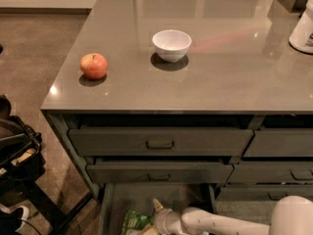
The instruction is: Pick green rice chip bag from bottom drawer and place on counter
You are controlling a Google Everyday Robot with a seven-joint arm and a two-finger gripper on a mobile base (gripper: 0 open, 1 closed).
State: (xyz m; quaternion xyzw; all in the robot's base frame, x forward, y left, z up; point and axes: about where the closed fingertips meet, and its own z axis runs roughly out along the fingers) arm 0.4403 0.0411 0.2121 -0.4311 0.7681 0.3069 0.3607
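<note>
Camera view looks down on a glossy grey-brown worktop (234,77) carrying a red apple (94,65), a white bowl (171,44) and, at its right edge, a white appliance (303,28), with speckled brown floor (39,43) off to the left. Below two handled drawers (160,144) the bottom drawer (142,196) stands open. Inside it, the green rice chip bag (133,221) lies just beside the white end effector (155,218) (whether it grips anything, I cannot tell).
</note>
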